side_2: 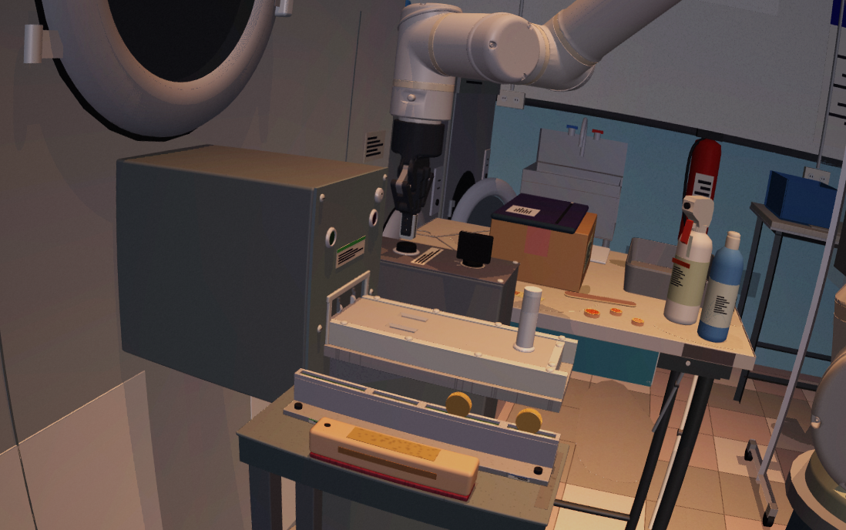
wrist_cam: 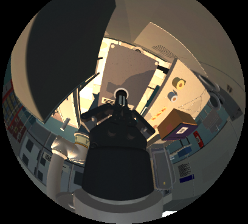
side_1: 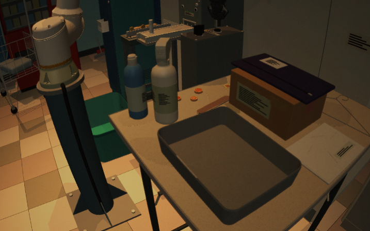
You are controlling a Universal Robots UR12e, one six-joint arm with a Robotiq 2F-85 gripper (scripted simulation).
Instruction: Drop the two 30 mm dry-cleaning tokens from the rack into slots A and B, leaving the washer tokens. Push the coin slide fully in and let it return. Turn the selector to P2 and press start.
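Observation:
My gripper hangs straight above the round start button on the grey control box, closed and empty, with its fingertips a short way over the button. The black selector knob stands on the same box to the right. In front, the coin slide lies extended with its upright grey handle. Below it two tan tokens stand in the token rack. From the wrist camera the gripper points at the button's pale ring.
Behind the control box a large grey machine housing fills the left. To the right a table carries a cardboard box, a grey tray, two bottles and small orange discs. The arm's pedestal stands beside the table.

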